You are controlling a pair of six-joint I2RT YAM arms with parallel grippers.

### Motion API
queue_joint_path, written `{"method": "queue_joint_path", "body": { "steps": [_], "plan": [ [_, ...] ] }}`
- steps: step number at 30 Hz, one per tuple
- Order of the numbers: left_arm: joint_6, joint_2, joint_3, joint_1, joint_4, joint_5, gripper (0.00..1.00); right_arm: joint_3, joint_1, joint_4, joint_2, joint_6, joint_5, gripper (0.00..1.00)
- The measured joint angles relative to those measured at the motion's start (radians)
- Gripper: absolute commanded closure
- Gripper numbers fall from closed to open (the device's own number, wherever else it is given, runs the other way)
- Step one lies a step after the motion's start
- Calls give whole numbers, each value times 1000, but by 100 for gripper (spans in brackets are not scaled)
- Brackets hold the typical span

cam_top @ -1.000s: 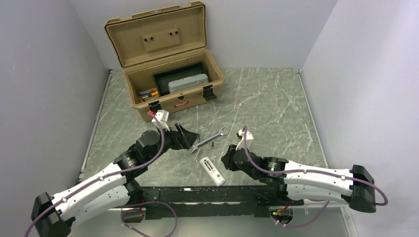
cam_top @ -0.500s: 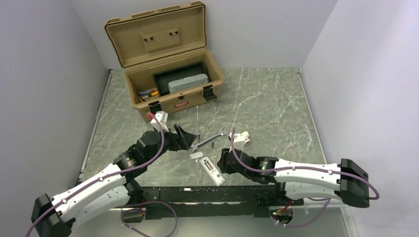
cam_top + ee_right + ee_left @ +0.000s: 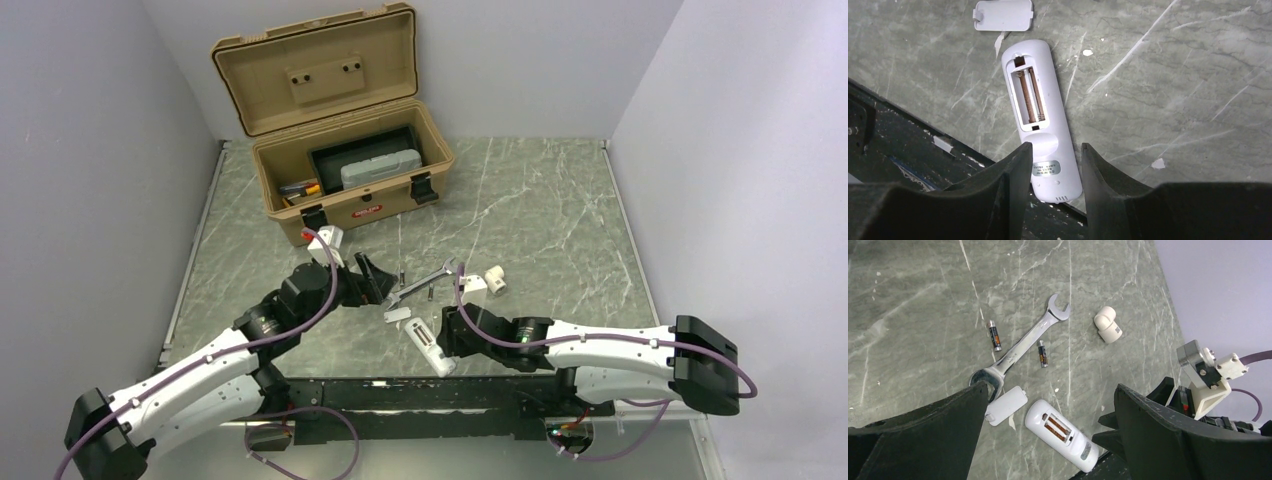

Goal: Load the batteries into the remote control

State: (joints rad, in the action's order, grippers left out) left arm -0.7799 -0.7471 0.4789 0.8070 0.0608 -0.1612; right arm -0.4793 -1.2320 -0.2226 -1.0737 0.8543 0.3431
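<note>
Top external view: remote control (image 3: 429,346) lies on the green marbled desk (image 3: 560,210) close to the near edge, between the two arms, slanted, battery bay facing up. Its detached cover (image 3: 397,314) sits just beside its far end, not touching as far as I can tell

Right wrist view: right gripper (image 3: 1054,150) straddles the label end of the remote, one finger on each side. Jaws stand at a moderate gap, not clamped. The finger (image 3: 1015,170) on the picture's left looks to be against the remote's edge; a sliver of desk shows between the remote and the other finger. Bay is empty, two copper-coloured strips visible inside

Left wrist view: left gripper (image 3: 1048,390) is spread wide and holds nothing, hanging over the cover and the handle end of the silver wrench (image 3: 1020,350). Two batteries lie loose on the desk, one (image 3: 994,335) on each side of the wrench shaft, the second (image 3: 1042,353) nearer the remote; neither touches the wrench. Small white curved plastic piece (image 3: 1108,325) rests beyond the wrench head, apart from everything

Tan toolbox (image 3: 360,210) stands open at the far left of the desk, lid up
</note>
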Motion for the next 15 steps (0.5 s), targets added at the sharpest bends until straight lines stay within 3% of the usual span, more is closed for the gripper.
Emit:
{"method": "queue_joint_path", "body": {
  "steps": [15],
  "plan": [
    [0, -3, 0, -3, 12, 8, 1, 0, 0, 0, 0, 0, -8, 56]
  ]
}}
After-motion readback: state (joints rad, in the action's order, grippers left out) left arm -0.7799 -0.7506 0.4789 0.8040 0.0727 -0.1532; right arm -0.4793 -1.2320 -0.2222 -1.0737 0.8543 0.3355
